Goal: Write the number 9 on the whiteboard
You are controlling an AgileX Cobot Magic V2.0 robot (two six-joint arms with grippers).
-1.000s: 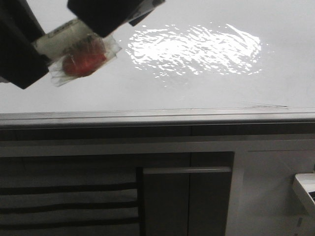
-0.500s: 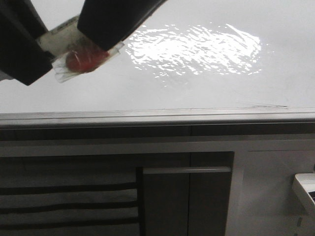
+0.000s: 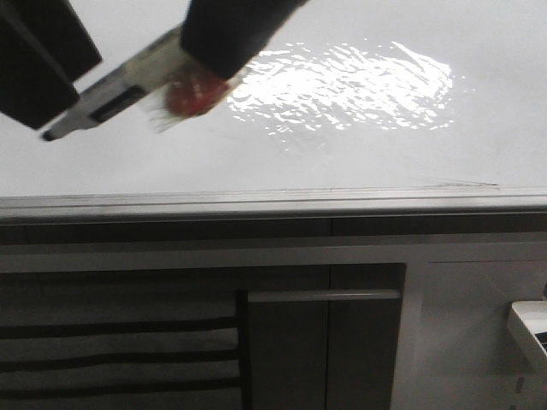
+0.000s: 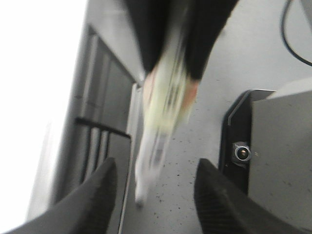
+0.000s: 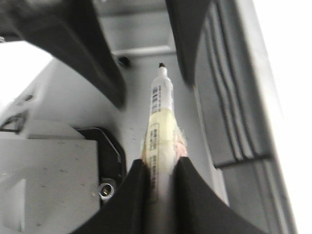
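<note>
The whiteboard (image 3: 359, 162) fills the upper half of the front view, glossy and white, with a bright rippled glare patch (image 3: 342, 85) right of centre and a grey edge rail (image 3: 273, 203) running across the frame just below it. Under the rail stands a dark cabinet (image 3: 120, 342) with horizontal slats at the lower left and a pale bar handle (image 3: 325, 295) near the middle. At the top centre of that view the right claw (image 5: 158, 168) is pinching a white marker pen (image 3: 111, 94); the right wrist view shows its two dark fingers pressed against the pen's barrel on either side. The pen slants down toward the upper left of the front view, its dark tip pointing away from the claw, in front of the board; whether the tip touches the board cannot be told. A reddish lump wrapped in clear tape (image 3: 192, 92) sits on the barrel right at the grip. The left claw (image 4: 155, 170) is spread wide and holds nothing; in the front view it shows as a dark block in the upper left corner, just beside the pen's tip. The left wrist view is motion-blurred.
</note>
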